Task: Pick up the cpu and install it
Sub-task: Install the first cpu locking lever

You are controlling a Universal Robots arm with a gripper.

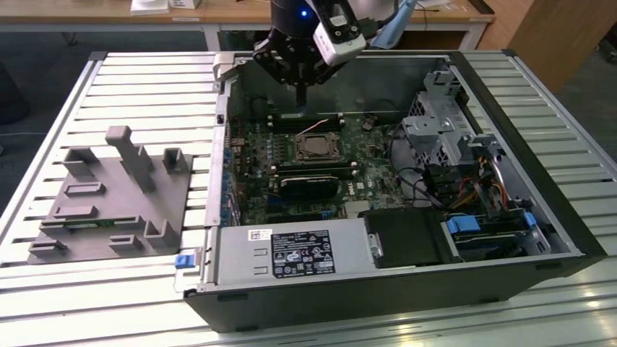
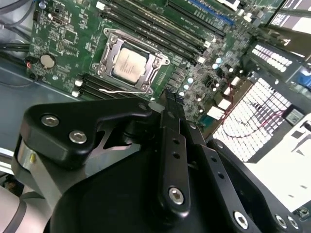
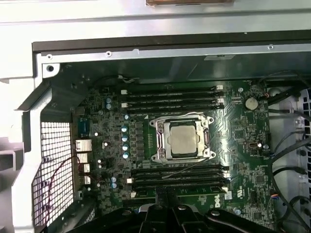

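The gripper (image 1: pixel 300 101) fingers (image 2: pixel 171 109) are pressed together, holding nothing, above the open computer case (image 1: pixel 540 217). The cpu (image 3: pixel 183 139) sits in the motherboard socket (image 3: pixel 182 138). Placement appears done; the retention frame looks unlatched.

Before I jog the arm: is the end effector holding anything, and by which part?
Nothing is held. The end effector is shut and empty above the motherboard; the cpu sits in its socket.
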